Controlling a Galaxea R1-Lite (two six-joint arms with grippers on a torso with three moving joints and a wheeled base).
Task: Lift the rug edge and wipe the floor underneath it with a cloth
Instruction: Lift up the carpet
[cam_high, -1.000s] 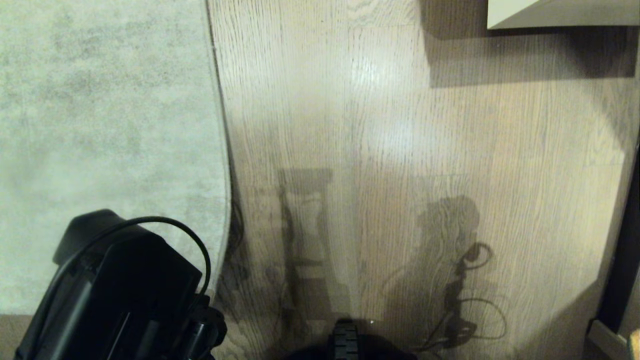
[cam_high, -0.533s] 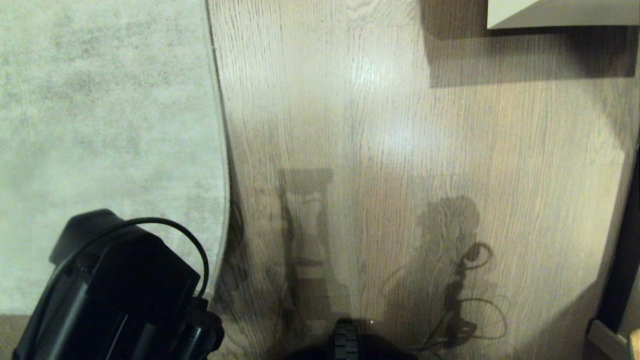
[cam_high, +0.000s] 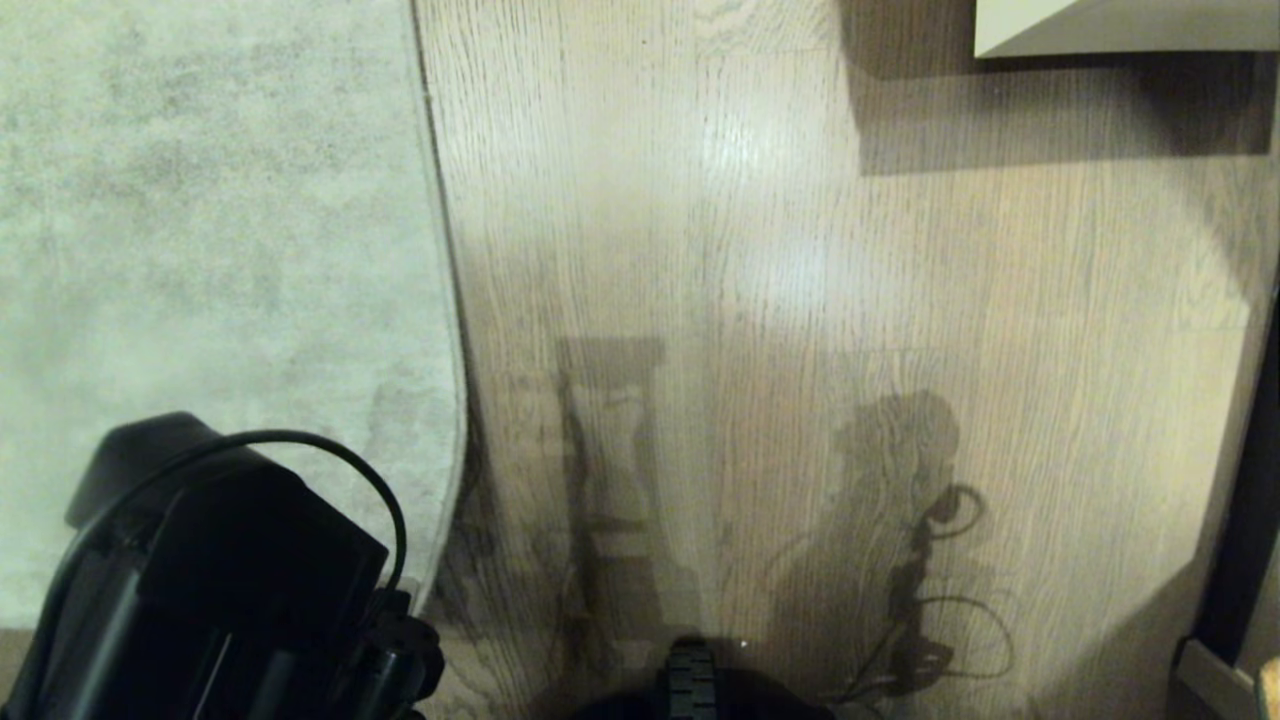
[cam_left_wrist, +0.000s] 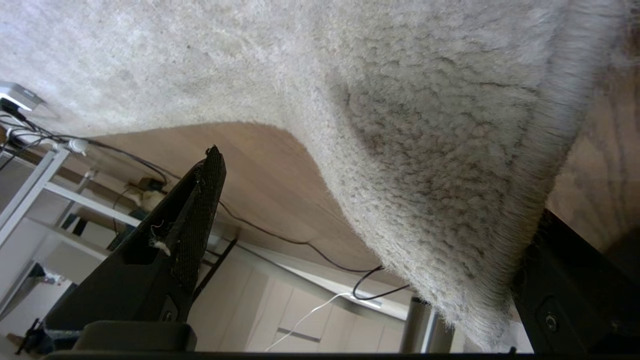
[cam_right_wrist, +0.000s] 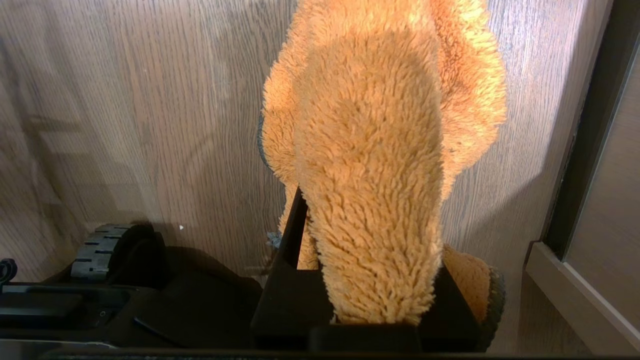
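Head view: the rug (cam_high: 220, 230) covers the left, its edge (cam_high: 452, 330) curving down beside the bare floor (cam_high: 800, 330); the left arm (cam_high: 200, 580) sits low over the rug's near corner. A pale cabinet (cam_high: 1120, 25) stands at the far right.

Left wrist view: the left gripper (cam_left_wrist: 365, 240) has its fingers (cam_left_wrist: 195, 220) wide apart, straddling the raised rug corner without pinching it; floor shows beneath.

Right wrist view: the right gripper (cam_right_wrist: 370, 280) is clamped on the orange cloth (cam_right_wrist: 375, 150), held above the floor by a wheel (cam_right_wrist: 107, 250).
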